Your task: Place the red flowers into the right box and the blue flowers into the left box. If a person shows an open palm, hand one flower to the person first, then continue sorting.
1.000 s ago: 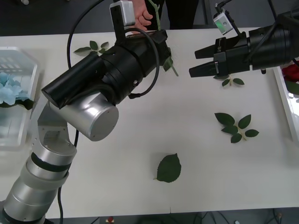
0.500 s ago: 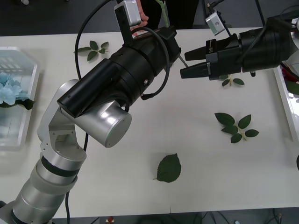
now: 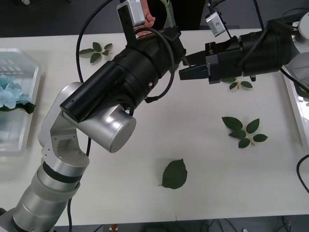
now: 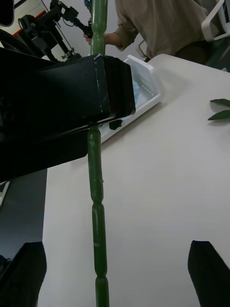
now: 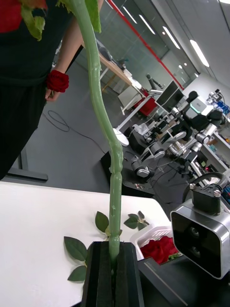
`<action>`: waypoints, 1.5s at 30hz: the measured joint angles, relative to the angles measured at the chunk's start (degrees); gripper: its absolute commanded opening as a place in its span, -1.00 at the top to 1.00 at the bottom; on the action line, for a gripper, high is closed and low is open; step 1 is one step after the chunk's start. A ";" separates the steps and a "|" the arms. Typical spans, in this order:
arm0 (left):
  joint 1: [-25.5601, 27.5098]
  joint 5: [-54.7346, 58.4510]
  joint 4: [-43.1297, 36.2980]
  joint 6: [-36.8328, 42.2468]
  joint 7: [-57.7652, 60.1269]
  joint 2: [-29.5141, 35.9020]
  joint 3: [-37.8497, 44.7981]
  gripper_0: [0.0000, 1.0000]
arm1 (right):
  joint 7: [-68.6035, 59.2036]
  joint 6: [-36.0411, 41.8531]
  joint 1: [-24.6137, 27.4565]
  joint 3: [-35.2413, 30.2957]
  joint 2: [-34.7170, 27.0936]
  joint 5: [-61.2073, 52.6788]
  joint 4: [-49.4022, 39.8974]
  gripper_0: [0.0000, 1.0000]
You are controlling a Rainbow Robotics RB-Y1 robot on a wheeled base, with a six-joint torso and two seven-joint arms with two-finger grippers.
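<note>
Front view: left gripper (image 3: 176,37), black, w/ fingers pressed together, sat at upper centre of frame, pinching the thin green stem of an artificial red rose (image 3: 167,10); stem ran up past the top edge, where a person's hand (image 3: 149,20) was close by. Left wrist view made the grip plain: black fingers (image 5: 115,273) were clamped on the stem's low end, stem (image 5: 101,110) stood nearly upright w/ a slight bend, and red petals (image 5: 9,14) showed at upper left corner by the person's dark clothing.

Right gripper (image 3: 186,72) pointed leftwards at centre-right of frame, tips just beside the left gripper's tips. Right wrist view: its dark fingers (image 4: 208,271) were spread wide at the two bottom corners, w/ the stem (image 4: 97,192) running vertically between them but nearer the lower-left one, not touching either.

Key relation, as I judged it: stem's long axis ran up-and-down, crosswise to the right fingers' closing line, and below the left grip there was free stem inside the right gripper's gap. So right arm looked placed to close on it, prob. a hand-over of a red bloom bound for the white shallow plastic tray (image 3: 295,104) at the right edge. Pale-blue fluffy hydrangea clusters (image 3: 10,94) already lay in the white ribbed tray (image 3: 19,65) at left edge. Loose green leaf sprigs (image 3: 244,131) were scattered on the white surface (image 3: 145,188).
</note>
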 measured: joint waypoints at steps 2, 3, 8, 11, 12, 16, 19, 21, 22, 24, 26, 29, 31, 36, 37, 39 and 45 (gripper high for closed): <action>0.00 -0.18 0.00 -0.01 0.00 0.00 0.00 1.00 | -0.43 -0.73 0.00 0.00 0.90 0.97 0.00 0.13; 0.00 -0.18 0.00 -0.01 0.01 0.00 0.00 1.00 | -0.75 -1.05 0.00 0.00 1.31 1.21 0.00 0.31; 0.00 -0.18 0.00 -0.02 0.02 0.00 0.00 1.00 | -1.22 -1.79 -0.01 0.00 2.42 1.37 0.00 0.95; 0.00 -0.18 0.00 -0.03 0.03 0.00 0.00 1.00 | -1.52 -1.87 -0.01 0.00 2.53 1.37 0.00 1.00; 0.00 -0.18 0.00 -0.04 0.03 0.00 0.00 1.00 | -1.75 -1.87 -0.01 0.00 2.53 1.37 0.00 1.00; 0.00 -0.18 0.00 -0.04 0.04 0.00 0.00 1.00 | -2.41 -1.86 -0.01 0.00 2.53 1.37 -0.01 1.00; 0.00 -0.18 0.00 -0.04 0.04 0.00 0.00 1.00 | -2.50 -1.86 -0.01 0.00 2.53 1.37 -0.01 1.00; 0.00 -0.18 0.00 -0.04 0.04 0.00 0.00 1.00 | -2.51 -1.87 -0.01 0.00 2.53 1.37 -0.01 1.00; 0.00 -0.18 0.00 -0.04 0.04 0.00 0.00 1.00 | -2.52 -1.87 -0.01 0.00 2.53 1.37 -0.01 1.00; 0.00 -0.18 0.00 -0.04 0.04 0.00 0.00 -0.08 | -2.52 -1.88 -0.01 0.00 2.53 1.37 -0.01 1.00; 0.00 -0.18 0.00 -0.04 0.05 0.00 0.00 -0.81 | -2.56 -2.13 -0.01 0.00 2.53 1.37 -0.01 1.00; 0.00 -0.18 0.00 -0.06 0.05 0.00 0.00 -1.00 | -2.64 -2.48 -0.01 0.00 2.53 1.38 -0.01 1.00; 0.00 -0.18 0.00 -0.08 0.06 0.00 0.00 -1.00 | -2.65 -2.48 -0.01 0.00 2.53 1.38 -0.01 1.00; 0.00 -0.18 0.00 -0.10 0.08 0.00 0.00 -1.00 | -2.66 -2.48 -0.01 0.00 2.53 1.38 -0.01 1.00; 0.00 -0.18 0.00 -0.10 0.08 0.00 0.00 -1.00 | -2.66 -2.49 -0.01 0.00 2.53 1.39 -0.01 1.00; 0.00 -0.18 0.00 -0.11 0.09 0.00 0.00 -1.00 | -2.66 -2.50 -0.01 0.00 2.53 1.39 -0.01 1.00; 0.00 -0.18 0.00 -0.11 0.09 0.00 0.00 -1.00 | -2.66 -2.50 -0.01 0.00 2.51 1.39 -0.01 1.00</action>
